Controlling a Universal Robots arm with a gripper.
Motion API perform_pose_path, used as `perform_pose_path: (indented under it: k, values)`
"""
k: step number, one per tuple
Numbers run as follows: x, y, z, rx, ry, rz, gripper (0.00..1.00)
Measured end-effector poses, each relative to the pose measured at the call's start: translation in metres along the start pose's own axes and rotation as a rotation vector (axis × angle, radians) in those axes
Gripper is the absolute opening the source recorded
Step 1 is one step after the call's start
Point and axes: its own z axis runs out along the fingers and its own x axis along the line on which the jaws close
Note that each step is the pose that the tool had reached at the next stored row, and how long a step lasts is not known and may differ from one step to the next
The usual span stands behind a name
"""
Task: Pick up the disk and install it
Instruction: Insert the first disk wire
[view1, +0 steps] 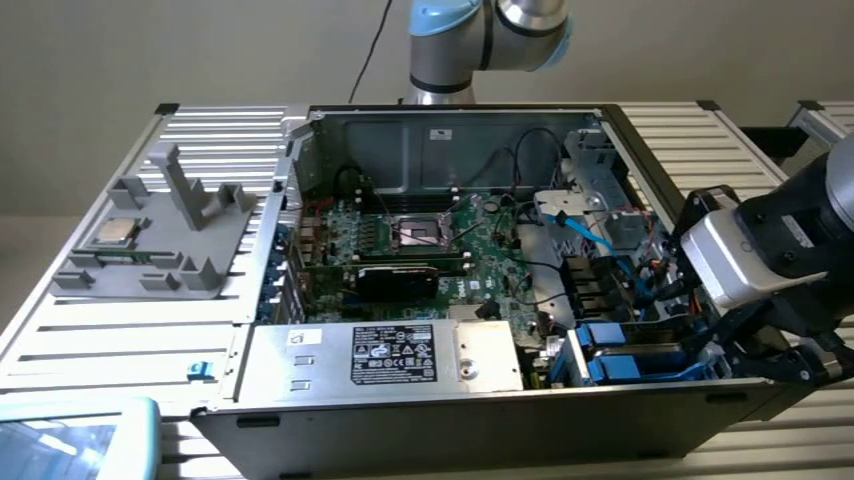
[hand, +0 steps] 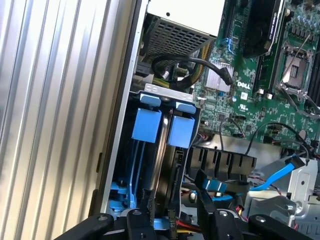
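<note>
The disk (hand: 159, 165) stands on edge in the drive bay at the case corner, its blue carrier tabs (hand: 150, 124) at the end away from the wrist camera. In the exterior view the blue carrier (view1: 625, 362) sits low at the right, just inside the case wall. My gripper (hand: 174, 202) hangs over the disk's near end with its black fingers (hand: 145, 212) apart, one on each side. A small gap shows beside the disk, and nothing is lifted. From the exterior view, the gripper (view1: 742, 352) is at the case's right front corner.
The open computer case (view1: 441, 405) lies on a ribbed metal table (hand: 50, 100). A silver power supply box (view1: 380, 355) sits beside the bay, the motherboard (view1: 441, 240) behind it. Blue cables (hand: 280, 172) and black wires cross near the bay. A grey fixture (view1: 174, 230) holds a processor chip (view1: 114, 232).
</note>
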Motion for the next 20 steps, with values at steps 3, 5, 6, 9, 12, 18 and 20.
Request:
perform_pose_path:
  k: [3,5,6,9,12,18,20]
  values:
    - [0.0006,-0.0008,0.0017,-0.0072,-0.0096,-0.017,0.47]
    - [0.0010,-0.0009,0.0029,-0.0149,-0.0145,-0.029,0.47]
    - [0.0011,-0.0010,0.0033,-0.0194,-0.0165,-0.034,0.47]
    - [0.0019,-0.0031,0.0044,-0.0266,-0.0205,-0.044,0.47]
    - [0.0030,-0.0057,0.0062,-0.0294,-0.0270,-0.053,0.47]
    - [0.0045,-0.0056,0.0072,-0.0293,-0.0589,-0.058,0.47]
    - [0.0059,-0.0055,0.0070,-0.0311,-0.0700,-0.058,0.47]
